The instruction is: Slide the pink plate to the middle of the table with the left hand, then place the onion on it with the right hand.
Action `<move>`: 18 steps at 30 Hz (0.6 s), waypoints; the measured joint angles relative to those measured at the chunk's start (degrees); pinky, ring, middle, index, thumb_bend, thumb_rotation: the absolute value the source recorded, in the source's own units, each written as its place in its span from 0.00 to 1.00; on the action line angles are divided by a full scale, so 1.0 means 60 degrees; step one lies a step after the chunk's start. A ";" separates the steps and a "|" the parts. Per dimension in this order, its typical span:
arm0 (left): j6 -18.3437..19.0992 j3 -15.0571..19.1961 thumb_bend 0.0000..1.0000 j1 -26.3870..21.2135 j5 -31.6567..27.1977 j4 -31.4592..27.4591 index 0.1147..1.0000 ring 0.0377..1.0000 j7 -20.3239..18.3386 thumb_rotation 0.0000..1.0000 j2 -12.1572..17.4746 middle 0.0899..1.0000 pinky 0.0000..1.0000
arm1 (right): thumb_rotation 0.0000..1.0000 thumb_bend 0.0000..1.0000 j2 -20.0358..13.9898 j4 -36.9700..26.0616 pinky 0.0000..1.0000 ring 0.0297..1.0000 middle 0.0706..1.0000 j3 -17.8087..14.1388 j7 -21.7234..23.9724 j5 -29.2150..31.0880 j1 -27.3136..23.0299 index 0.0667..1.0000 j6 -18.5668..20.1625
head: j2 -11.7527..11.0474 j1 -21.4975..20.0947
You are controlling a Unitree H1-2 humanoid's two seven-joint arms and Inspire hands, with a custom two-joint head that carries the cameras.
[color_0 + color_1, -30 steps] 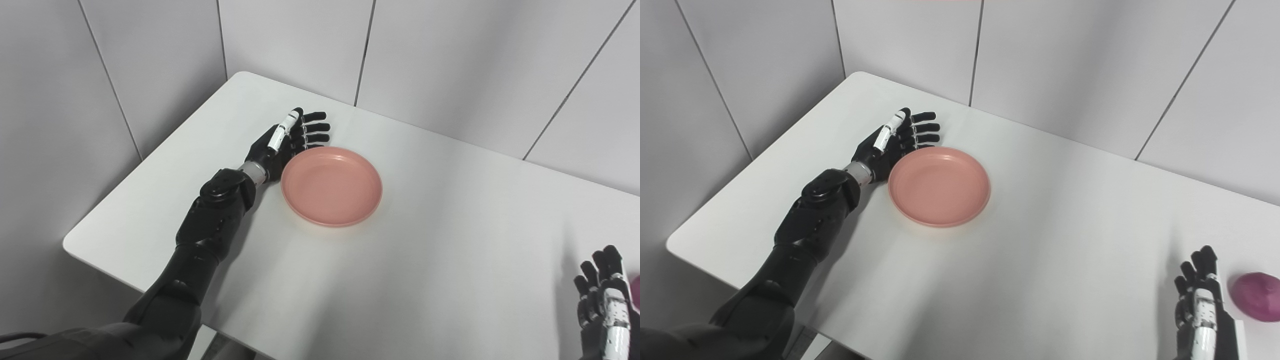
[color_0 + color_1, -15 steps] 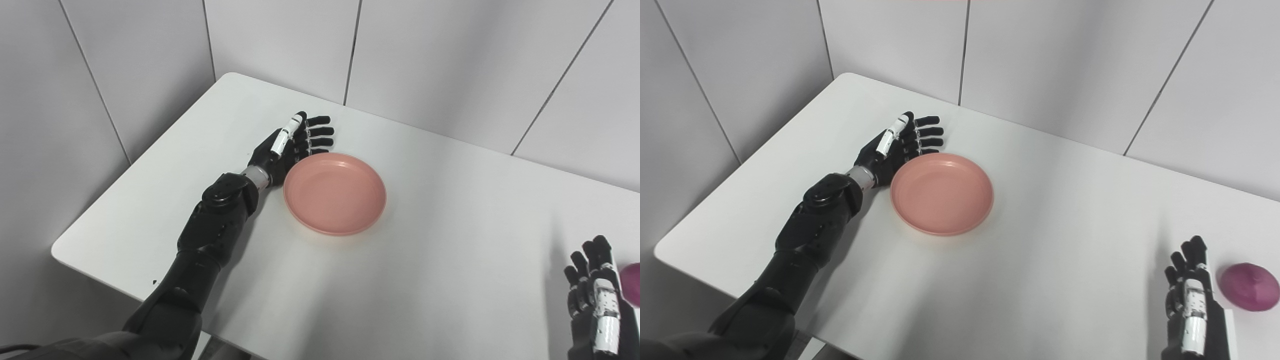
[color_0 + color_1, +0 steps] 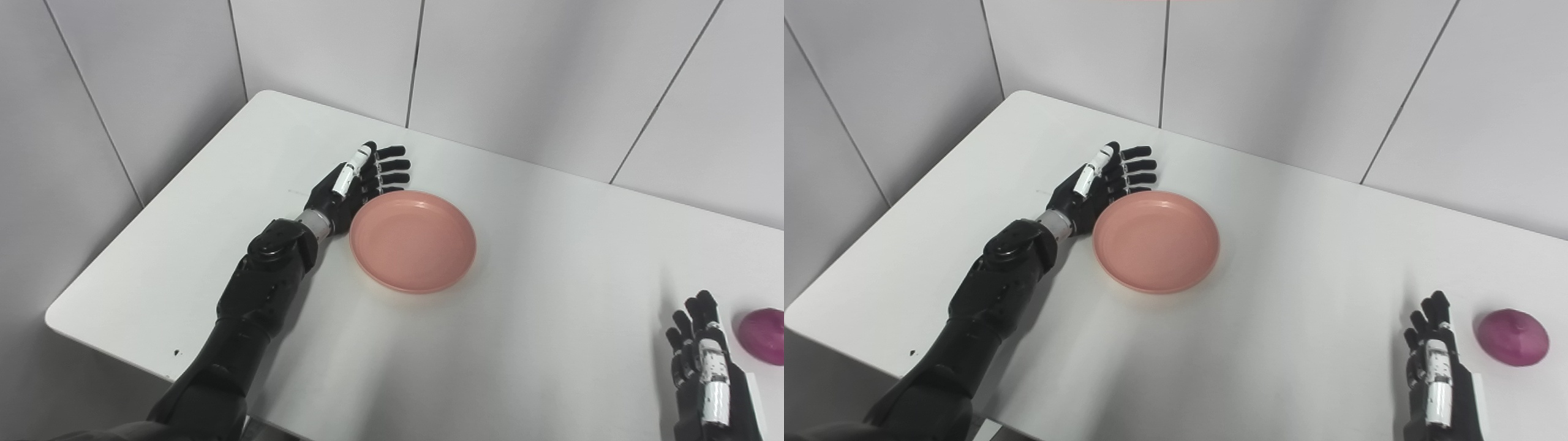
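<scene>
Sliding along with the left robot hand (image 3: pixel 358 187), the pink plate (image 3: pixel 413 240) has crept a little toward the worktop's middle; much of the picture's shift, though, is the head camera swinging right.

Left eye view: the left robot hand is flat and spread, fingers apart, palm edge pressed against the plate's far-left rim, gripping nothing, only pushing. The plate sits left of centre on the white worktop (image 3: pixel 551 306). Down in the bottom right corner the right robot hand (image 3: pixel 704 361) waits, fingers extended and empty, with the purple onion (image 3: pixel 762 327) just beside it at the frame's edge.

Right eye view: the onion (image 3: pixel 1513 337) shows whole now, resting on the worktop near the right robot hand (image 3: pixel 1433 361), not touching as far as this angle lets me judge. The plate (image 3: pixel 1156 241) is empty.

So the push is underway but unfinished, I'd say; the plate needs more travel rightward, and the onion pick and placement haven't begun.
</scene>
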 measured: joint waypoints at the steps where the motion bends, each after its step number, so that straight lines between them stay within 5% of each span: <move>1: 0.0003 -0.0002 0.30 0.0000 0.0000 0.0000 0.70 0.74 0.0000 1.00 -0.0001 0.73 0.71 | 1.00 0.02 -0.0004 0.0023 1.00 1.00 1.00 -0.0007 0.0016 0.0004 0.0001 1.00 -0.0071 | 0.0015 -0.0058; 18: -0.0028 -0.0066 0.31 0.0059 0.0002 -0.0143 0.71 0.75 0.0006 1.00 -0.0318 0.74 0.72 | 1.00 0.09 0.0081 0.0602 1.00 1.00 1.00 -0.0069 -0.0022 -0.0018 0.0021 0.99 -0.0347 | 0.0161 -0.0776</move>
